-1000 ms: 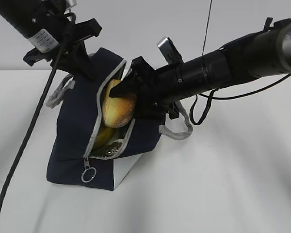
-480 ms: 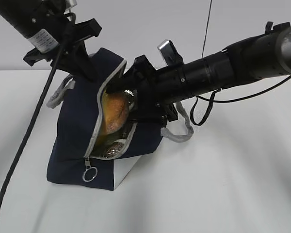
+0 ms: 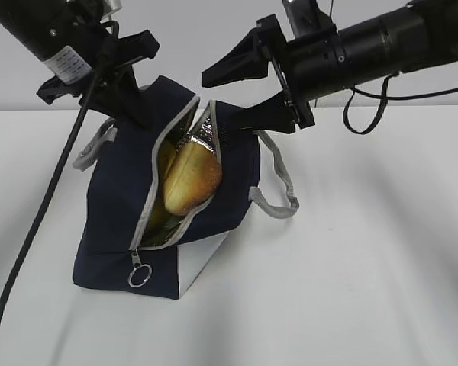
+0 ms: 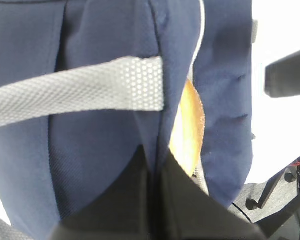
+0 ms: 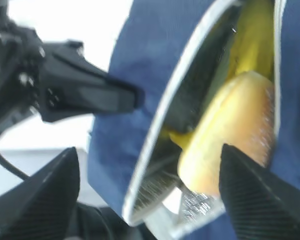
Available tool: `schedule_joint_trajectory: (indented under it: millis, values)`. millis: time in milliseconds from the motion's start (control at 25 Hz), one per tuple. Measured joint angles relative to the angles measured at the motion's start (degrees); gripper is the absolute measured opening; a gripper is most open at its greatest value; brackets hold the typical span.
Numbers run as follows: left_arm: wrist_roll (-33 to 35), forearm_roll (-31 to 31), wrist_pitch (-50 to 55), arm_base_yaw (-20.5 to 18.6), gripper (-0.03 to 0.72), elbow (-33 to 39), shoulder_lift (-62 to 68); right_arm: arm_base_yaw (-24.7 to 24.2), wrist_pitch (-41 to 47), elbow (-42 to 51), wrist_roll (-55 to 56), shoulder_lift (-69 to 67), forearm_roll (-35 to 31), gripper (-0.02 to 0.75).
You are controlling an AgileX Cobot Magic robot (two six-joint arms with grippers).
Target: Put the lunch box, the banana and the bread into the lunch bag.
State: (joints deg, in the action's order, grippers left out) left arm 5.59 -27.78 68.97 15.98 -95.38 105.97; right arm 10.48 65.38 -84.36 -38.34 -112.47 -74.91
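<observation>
- My left gripper (image 3: 141,107) is pinched together on the upper edge of the lunch bag (image 3: 118,206) — so the mouth stands open.
- My right gripper (image 3: 240,95) hangs above this mouth, jaws wide apart, holding nothing.
- The bread (image 3: 191,175) sits in the opening, the banana (image 3: 166,156) behind it.
- The lunch box I cannot see — perhaps deeper inside.

Your right gripper (image 3: 248,91) is hovering with its fingers (image 3: 227,69) spread wide and empty, just above the lunch bag (image 3: 122,198) sitting on the desk (image 3: 366,267). Below those fingers the bread (image 3: 192,177) is lying in the unzipped mouth. Your left gripper (image 3: 133,114) is pinching the bag's top edge.
</observation>
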Motion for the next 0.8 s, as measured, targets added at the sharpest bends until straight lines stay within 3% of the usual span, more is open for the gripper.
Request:
schedule_joint_trajectory:
  millis: [440, 600, 800]
  values:
    - [0.4, 1.1, 0.3, 0.0, -0.001, 0.0, 0.0, -0.2, 3.0, -5.6, 12.3, 0.3, 29.2, 0.609]
    - [0.4, 1.2, 0.3, 0.0, -0.001, 0.0, 0.0, -0.4, 2.7, -5.6, 13.7, 0.3, 30.5, 0.59]
    - [0.4, 1.3, 0.3, 0.0, -0.001, 0.0, 0.0, -0.3, 1.8, -5.6, 13.9, 0.0, 27.2, 0.585]
